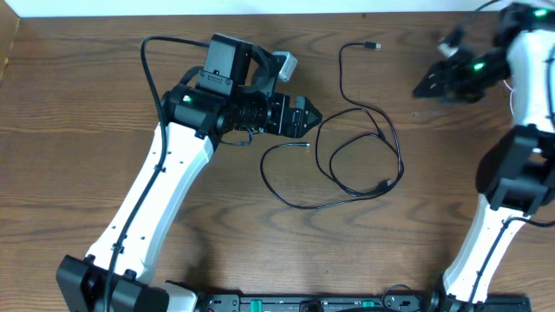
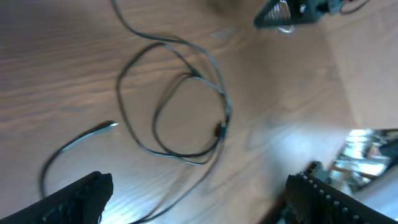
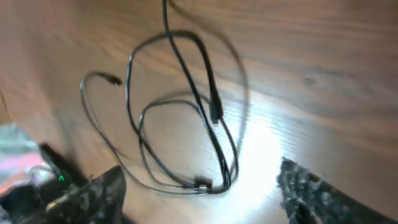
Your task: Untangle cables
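Note:
Thin black cable lies in loose crossing loops on the wooden table's middle. One plug end lies at the back and another near my left gripper. A thin white cable shows beside my right gripper. My left gripper is open and empty, just left of the loops and above the table. In the left wrist view the loops lie ahead of the spread fingers. My right gripper is open and empty at the back right, apart from the black cable. In the right wrist view the loops lie between and beyond its fingers.
The table's back edge meets a white wall. The right arm's base stands at the front edge, right of the middle, and the left arm stretches across the left half. The right gripper also shows at the top of the left wrist view.

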Available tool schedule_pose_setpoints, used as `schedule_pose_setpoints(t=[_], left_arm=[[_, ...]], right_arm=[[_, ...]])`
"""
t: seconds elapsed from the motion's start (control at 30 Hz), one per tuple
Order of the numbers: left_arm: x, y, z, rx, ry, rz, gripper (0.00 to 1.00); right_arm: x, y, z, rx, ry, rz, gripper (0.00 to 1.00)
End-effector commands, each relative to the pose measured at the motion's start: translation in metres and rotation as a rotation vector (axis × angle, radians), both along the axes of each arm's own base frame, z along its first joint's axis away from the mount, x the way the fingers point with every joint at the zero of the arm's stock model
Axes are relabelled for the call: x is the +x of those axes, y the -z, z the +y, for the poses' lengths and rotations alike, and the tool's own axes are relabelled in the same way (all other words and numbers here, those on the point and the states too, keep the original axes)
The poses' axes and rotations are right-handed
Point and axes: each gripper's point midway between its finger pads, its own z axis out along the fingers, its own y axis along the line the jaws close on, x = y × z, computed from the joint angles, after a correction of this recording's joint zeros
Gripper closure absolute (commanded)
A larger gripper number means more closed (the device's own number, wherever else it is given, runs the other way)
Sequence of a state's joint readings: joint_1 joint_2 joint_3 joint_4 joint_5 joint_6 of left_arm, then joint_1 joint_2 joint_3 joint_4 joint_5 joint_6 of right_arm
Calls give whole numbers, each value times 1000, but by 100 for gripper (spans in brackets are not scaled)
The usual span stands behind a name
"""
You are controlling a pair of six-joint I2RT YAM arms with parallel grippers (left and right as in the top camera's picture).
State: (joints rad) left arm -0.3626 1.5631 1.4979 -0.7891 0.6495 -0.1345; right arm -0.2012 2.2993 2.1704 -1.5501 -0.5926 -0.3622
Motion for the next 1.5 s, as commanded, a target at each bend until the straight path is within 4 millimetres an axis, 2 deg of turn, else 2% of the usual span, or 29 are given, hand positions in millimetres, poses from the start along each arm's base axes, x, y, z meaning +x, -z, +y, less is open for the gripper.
schedule_pose_setpoints(t=[0.0,0.23,0.33,0.4,0.53,0.57,0.67,0.7,0.77,0.83,0.87,0.93,1.0,1.23,1.47], left_arm=[[7,11,18,112,-73,-22,7],[5,19,29,172,-102,-2,6],[4,20,29,173,-102,3,6],[4,20,29,175,-102,5,7],[3,21,30,176,-101,10,7],[3,21,30,176,-101,10,7],[3,21,30,176,-101,10,6],[3,21,30,176,-101,10,7],[3,21,29,176,-101,9,6],[3,21,29,176,-101,9,7],[3,21,29,176,-101,9,7],[3,21,30,176,-101,9,7],[3,21,30,176,-101,9,7],[3,21,29,176,-101,9,7],[3,21,29,176,-101,9,6]], right_arm=[[-11,26,27,26,-106,11,29],[-21,70,61,14,-186,24,45],[-21,92,66,-30,-165,36,59],[-22,99,69,-35,-160,38,70],[-20,97,74,-27,-149,37,96],[-18,95,75,-20,-135,36,99],[-11,83,77,-13,-120,25,99],[-6,63,80,10,-110,11,99],[-2,35,88,50,-111,-26,99],[1,-6,99,92,-125,-99,99],[1,-21,104,101,-130,-128,99],[-2,-66,116,100,-134,-227,99],[-5,-103,124,81,-114,-307,99],[-19,-196,110,-101,142,-524,99],[-46,-288,102,-48,316,-758,99]])
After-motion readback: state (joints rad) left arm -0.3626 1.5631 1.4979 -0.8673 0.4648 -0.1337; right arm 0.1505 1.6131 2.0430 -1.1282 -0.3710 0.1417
